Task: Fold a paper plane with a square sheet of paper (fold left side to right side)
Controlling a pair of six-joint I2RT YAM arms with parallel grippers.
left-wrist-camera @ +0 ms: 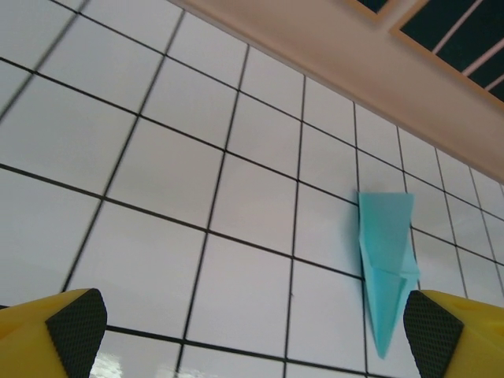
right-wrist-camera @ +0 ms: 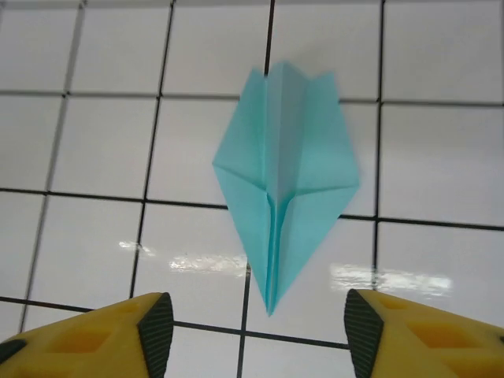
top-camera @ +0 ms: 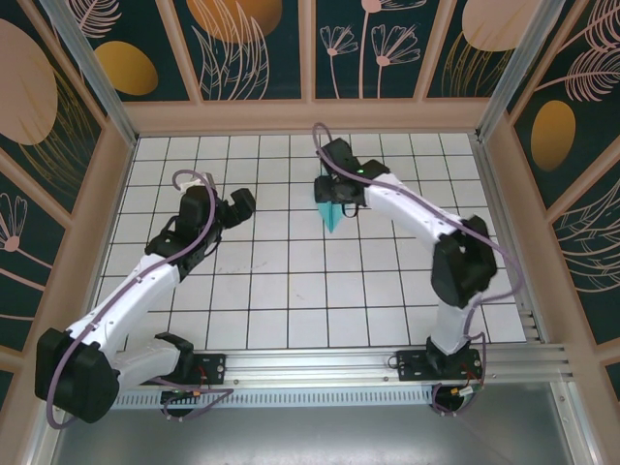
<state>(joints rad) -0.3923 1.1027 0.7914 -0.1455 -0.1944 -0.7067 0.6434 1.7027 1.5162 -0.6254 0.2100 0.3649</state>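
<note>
Presently, the right hand (right-wrist-camera: pixel 256 337) is observed open and empty, its fingers parted well above the paper plane (right-wrist-camera: pixel 283 181), which is laid flat on the tiled bench (right-wrist-camera: pixel 441 157); the left hand (left-wrist-camera: pixel 256 331), fully open and empty, is positioned well apart.

A white bench (top-camera: pixel 291 291), ruled by thin dark lines into square tiles, lies at the centre of the top view. A pale wooden frame (top-camera: pixel 300 116) borders it at 12, 9 and 3 o'clock. Behind the frame stand dark teal wall panels (top-camera: pixel 257 48) painted with orange ovals and pale line-drawn leaves and flowers. At 6 o'clock a silver metal rail (top-camera: pixel 320 360) runs along the bench's near edge, with a grey sheet (top-camera: pixel 291 431) beyond it.
</note>
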